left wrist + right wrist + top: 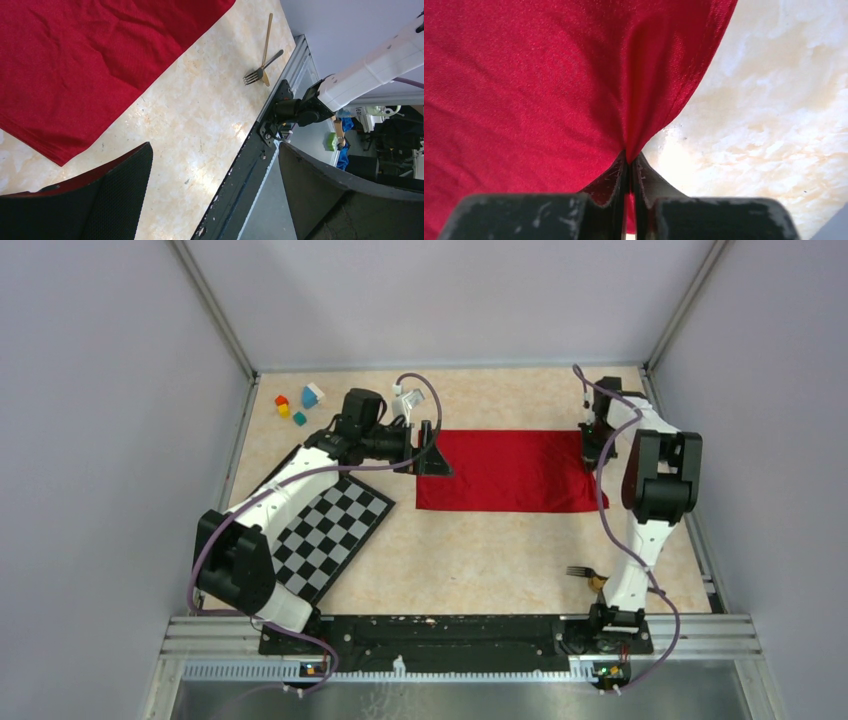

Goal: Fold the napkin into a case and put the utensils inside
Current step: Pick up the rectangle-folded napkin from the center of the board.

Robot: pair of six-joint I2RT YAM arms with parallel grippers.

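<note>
The red napkin (500, 471) lies on the table as a wide oblong. My right gripper (592, 448) sits at its right edge, and in the right wrist view the gripper (629, 161) is shut on a pinched ridge of the napkin (524, 85). My left gripper (432, 456) stands wide open at the left edge. In its wrist view the gripper (215, 170) has one finger (117, 200) just short of the napkin's corner (75, 65). The dark fork (580, 571) and gold spoon (597, 583) lie crossed near the right arm's base, and the fork (260, 71) and spoon (267, 37) also show in the left wrist view.
A black-and-white checkered mat (335, 530) lies tilted under the left arm. Small coloured blocks (298, 405) sit at the far left corner. Grey walls enclose the table, and a metal rail (450, 635) runs along its near edge.
</note>
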